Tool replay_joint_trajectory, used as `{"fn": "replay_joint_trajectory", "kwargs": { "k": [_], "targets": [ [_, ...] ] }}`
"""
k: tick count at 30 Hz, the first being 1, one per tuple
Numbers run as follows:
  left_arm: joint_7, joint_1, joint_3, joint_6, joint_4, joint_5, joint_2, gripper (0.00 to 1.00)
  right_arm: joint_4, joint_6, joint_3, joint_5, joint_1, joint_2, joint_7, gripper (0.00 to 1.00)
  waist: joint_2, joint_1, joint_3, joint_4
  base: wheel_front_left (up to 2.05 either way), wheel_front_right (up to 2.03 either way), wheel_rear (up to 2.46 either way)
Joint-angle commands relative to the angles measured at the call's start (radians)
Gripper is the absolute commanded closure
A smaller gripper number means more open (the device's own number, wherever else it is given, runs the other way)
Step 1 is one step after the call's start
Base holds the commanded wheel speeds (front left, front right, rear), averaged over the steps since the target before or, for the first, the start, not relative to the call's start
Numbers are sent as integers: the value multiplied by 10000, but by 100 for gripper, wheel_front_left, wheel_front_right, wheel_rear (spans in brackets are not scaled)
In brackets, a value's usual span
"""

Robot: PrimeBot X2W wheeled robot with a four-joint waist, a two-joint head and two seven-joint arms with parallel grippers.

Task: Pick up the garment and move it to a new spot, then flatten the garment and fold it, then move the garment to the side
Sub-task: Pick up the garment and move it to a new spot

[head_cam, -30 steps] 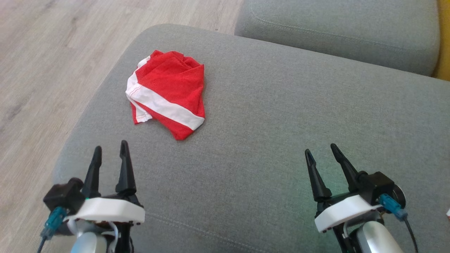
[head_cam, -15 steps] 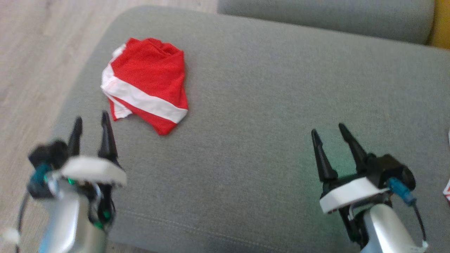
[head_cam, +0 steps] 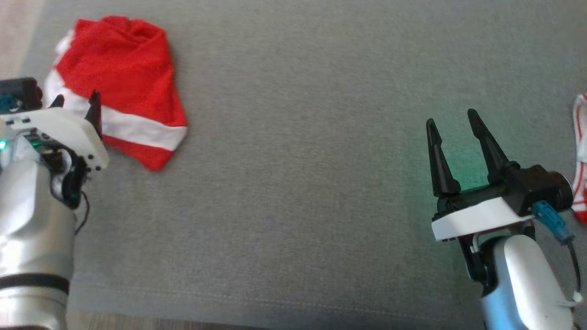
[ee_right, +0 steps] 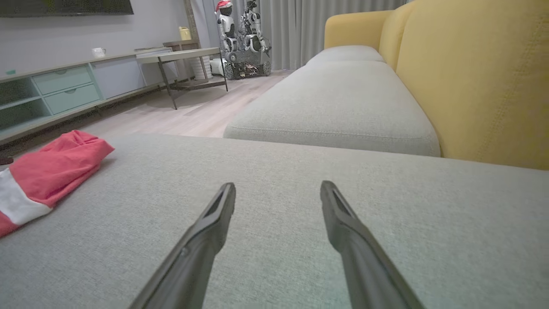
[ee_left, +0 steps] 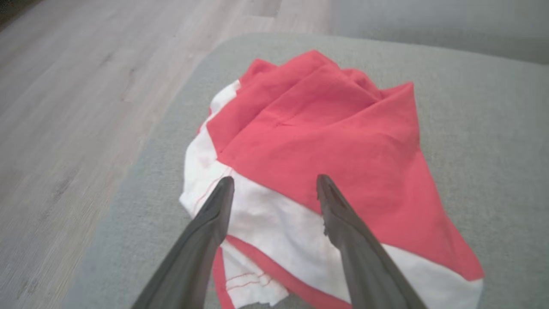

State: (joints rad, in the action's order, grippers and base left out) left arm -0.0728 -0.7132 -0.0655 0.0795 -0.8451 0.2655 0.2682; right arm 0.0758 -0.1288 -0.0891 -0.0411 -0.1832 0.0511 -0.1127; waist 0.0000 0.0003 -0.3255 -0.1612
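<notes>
The garment [head_cam: 124, 87] is a crumpled red cloth with a white band, lying at the far left of the grey sofa cushion [head_cam: 298, 137]. My left gripper [head_cam: 75, 101] hangs over its near white edge, open, and only its fingertips show past the white wrist block. In the left wrist view the garment [ee_left: 317, 141] spreads under my left gripper [ee_left: 274, 182], whose fingers straddle the white band with nothing between them. My right gripper [head_cam: 451, 121] stands open above bare cushion at the right. The right wrist view has the garment [ee_right: 47, 171] at its left edge, far from my right gripper [ee_right: 278, 189].
Another red-and-white cloth [head_cam: 581, 160] pokes in at the right edge. A second grey cushion [ee_right: 339, 98] and the yellow sofa back [ee_right: 480, 77] lie beyond. Wooden floor [ee_left: 64, 107] drops off left of the cushion. A cabinet [ee_right: 64, 86] and table [ee_right: 184, 56] stand across the room.
The head camera has tipped down and closer, so the whole picture shifted. My left gripper has reached forward over the garment's near edge. The right gripper stays open over bare cushion.
</notes>
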Motion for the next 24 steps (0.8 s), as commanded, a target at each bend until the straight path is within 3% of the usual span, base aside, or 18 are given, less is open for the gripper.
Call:
{"fn": "replay_joint_trajectory", "kwargs": {
  "k": [1,14,15,16,24],
  "targets": [
    [-77,-497,152,22,68,-105,635,0,-402,-19,-251,66,-273,75,25,0,0,-3,-354,378,0,0,0],
    [-1037,-2007,-343,239,-2560,-289,1286,0,-637,-19,-336,122,-476,52,-61,0,0,-3,-1013,1071,0,0,0],
    [-1062,-2047,-372,257,-2692,-275,1272,62,-623,-19,-334,121,-479,49,-79,0,0,-3,-1011,1092,0,0,0],
    [-1031,-2078,-428,283,-2783,-284,1267,100,-602,-19,-325,120,-476,46,-99,0,0,-3,-993,1107,0,0,0],
    [909,-2172,-458,281,-2763,-191,1227,100,-179,-19,-329,11,-395,20,-291,0,0,-3,-252,1085,0,0,0]
  ]
}}
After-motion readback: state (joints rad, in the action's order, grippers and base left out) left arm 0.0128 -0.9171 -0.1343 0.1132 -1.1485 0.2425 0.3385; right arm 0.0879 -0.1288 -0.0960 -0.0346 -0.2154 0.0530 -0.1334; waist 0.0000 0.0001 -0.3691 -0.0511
